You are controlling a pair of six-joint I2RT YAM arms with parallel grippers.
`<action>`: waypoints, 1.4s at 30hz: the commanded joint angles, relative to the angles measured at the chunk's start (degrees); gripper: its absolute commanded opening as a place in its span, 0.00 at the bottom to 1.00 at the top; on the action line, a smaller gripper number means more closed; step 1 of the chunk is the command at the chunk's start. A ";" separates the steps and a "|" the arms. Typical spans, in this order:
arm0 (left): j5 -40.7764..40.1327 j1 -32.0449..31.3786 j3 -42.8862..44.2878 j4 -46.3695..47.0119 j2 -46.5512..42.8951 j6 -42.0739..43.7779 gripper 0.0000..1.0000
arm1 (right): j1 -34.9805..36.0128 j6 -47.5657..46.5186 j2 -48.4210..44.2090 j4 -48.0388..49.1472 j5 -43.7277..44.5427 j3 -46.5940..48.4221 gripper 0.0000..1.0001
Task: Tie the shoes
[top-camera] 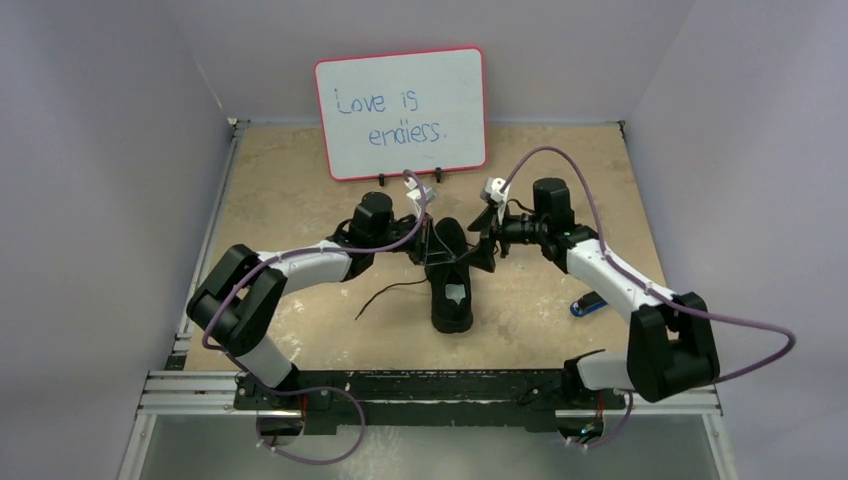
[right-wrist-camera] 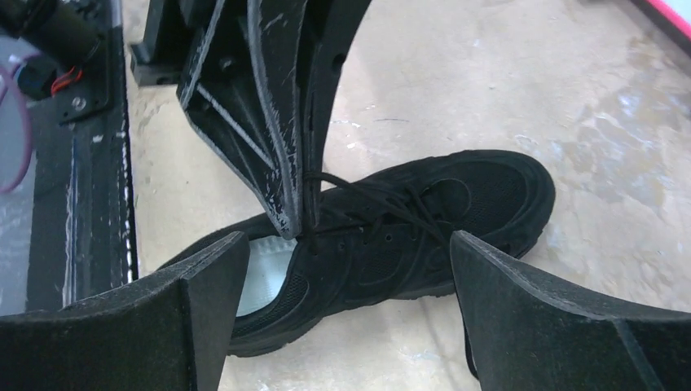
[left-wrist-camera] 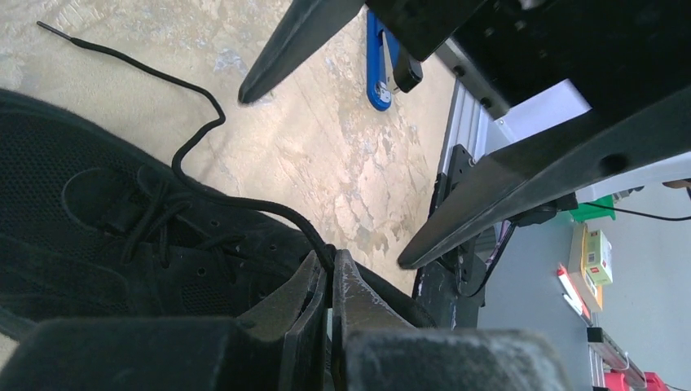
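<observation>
The black shoe (top-camera: 452,290) lies mid-table, toe toward the whiteboard. Its pale grey inner sole (right-wrist-camera: 265,273) shows in the right wrist view. My left gripper (top-camera: 428,250) is shut on a black lace (left-wrist-camera: 195,122), pinching it between the fingertips (left-wrist-camera: 346,281) just above the shoe's eyelets (left-wrist-camera: 98,236). The same pinch shows in the right wrist view (right-wrist-camera: 295,228). My right gripper (top-camera: 482,250) is open and empty, its jaws wide apart over the shoe (right-wrist-camera: 456,204). Another lace end (top-camera: 385,297) trails over the table to the shoe's left.
A whiteboard (top-camera: 402,112) with handwriting stands behind the shoe. A small blue-and-black gadget (top-camera: 588,303) lies at the right near the right arm and also shows in the left wrist view (left-wrist-camera: 376,65). The metal base rail (top-camera: 430,385) runs along the near edge.
</observation>
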 commanded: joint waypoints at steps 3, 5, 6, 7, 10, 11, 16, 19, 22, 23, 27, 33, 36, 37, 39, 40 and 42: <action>1.11 0.24 3.84 3.59 -1.17 -1.80 0.00 | -0.20 -11.70 3.57 7.63 -12.73 -2.21 0.92; 1.20 0.22 3.91 3.97 -1.23 -1.92 0.00 | -0.22 -13.19 4.82 7.80 -13.02 -1.90 0.90; 1.33 0.22 3.93 3.95 -1.29 -1.85 0.00 | -0.22 -13.13 5.10 8.88 -13.00 -2.08 0.90; 1.51 0.28 4.01 3.93 -1.26 -1.79 0.00 | -0.17 -13.10 5.26 10.31 -13.06 -2.30 0.90; 2.03 0.22 4.00 3.81 -1.30 -1.89 0.00 | -0.12 -13.41 7.06 11.56 -14.48 -1.94 0.89; 2.04 0.22 3.99 3.80 -1.38 -1.92 0.00 | -0.13 -13.77 7.94 11.11 -14.83 -1.32 0.88; 2.04 0.62 3.76 3.90 -1.52 -1.91 0.00 | 0.83 -19.21 11.51 3.80 -17.19 2.40 0.78; 2.06 0.81 3.62 4.62 -1.56 -2.38 0.00 | 1.07 -18.62 11.75 4.50 -16.58 1.85 0.75; 1.99 0.83 3.46 5.34 -1.52 -2.69 0.00 | 1.93 -15.75 12.23 6.86 -16.60 1.33 0.67; 2.00 0.90 3.32 5.70 -1.44 -2.82 0.00 | 2.13 -15.24 12.69 6.75 -16.78 1.47 0.61; 2.06 1.11 3.10 6.30 -1.19 -3.02 0.00 | 2.90 -12.28 13.65 8.09 -15.96 0.67 0.26; 1.68 2.06 3.49 2.61 -1.62 0.07 0.00 | 2.83 -8.70 11.64 4.91 -16.06 0.95 0.00; 0.00 3.14 4.06 -4.59 -3.32 5.56 0.01 | 2.85 -7.05 11.03 3.88 -15.96 0.43 0.00; -0.83 3.39 4.55 -7.85 -3.96 7.81 0.05 | 2.81 -5.51 10.78 5.47 -16.52 -0.52 0.00; -1.93 4.00 4.74 -11.55 -5.52 10.77 0.18 | 2.83 -2.22 10.42 9.83 -17.06 -3.05 0.00; -2.28 4.28 4.38 -12.52 -6.39 11.42 0.24 | 2.87 -1.33 10.59 11.06 -17.11 -3.41 0.00; -3.83 4.50 3.75 -15.31 -8.39 13.63 0.34 | 2.83 -1.82 11.36 10.05 -17.33 -2.44 0.00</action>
